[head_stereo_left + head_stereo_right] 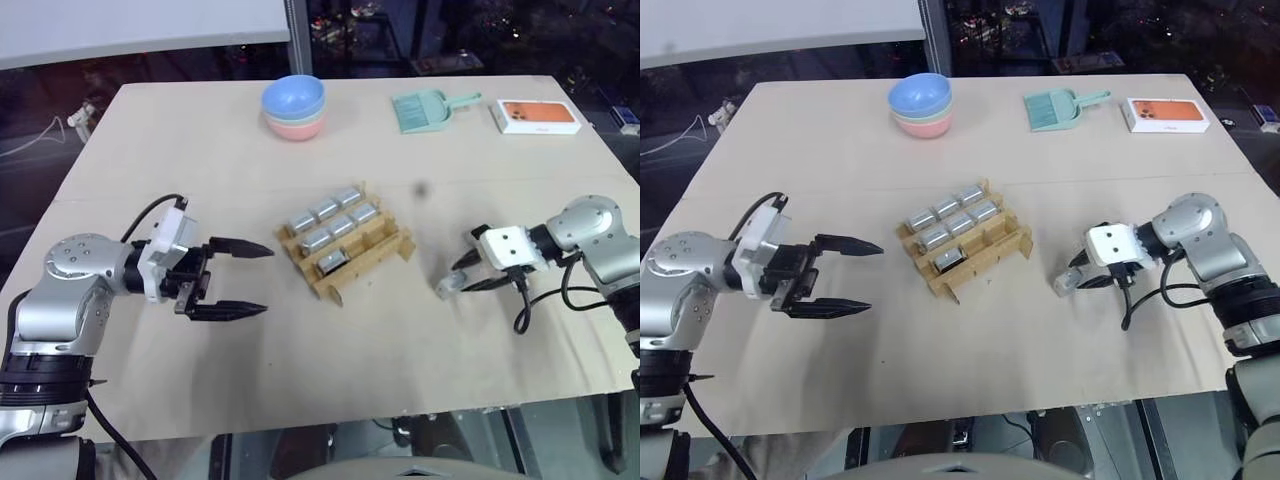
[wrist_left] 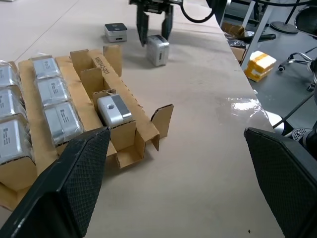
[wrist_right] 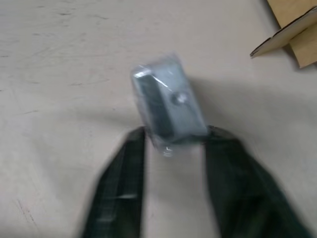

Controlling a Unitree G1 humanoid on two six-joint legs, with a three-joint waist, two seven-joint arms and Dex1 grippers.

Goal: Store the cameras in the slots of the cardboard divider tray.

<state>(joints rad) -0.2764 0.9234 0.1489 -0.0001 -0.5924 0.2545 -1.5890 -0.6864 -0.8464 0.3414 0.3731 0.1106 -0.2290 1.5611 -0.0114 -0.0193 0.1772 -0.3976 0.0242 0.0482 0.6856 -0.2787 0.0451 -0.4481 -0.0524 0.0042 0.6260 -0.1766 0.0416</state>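
**Bench inspection: cameras and divider tray**

The bench [image 1: 250, 380] is a pale board; dark glass lies behind it. The cardboard divider tray [image 1: 372, 262] sits mid-bench, brown lattice, holding seven silver-grey cameras [image 1: 330, 223]: six wrapped in two rows, one in the front row. Right of the tray, one wrapped camera [image 3: 168, 104] lies on the bench, the right end effector [image 1: 458, 281] closing on its end. Another camera [image 2: 115, 32] sits beyond it. Left of the tray, the left end effector [image 1: 240, 280] stands wide, empty.
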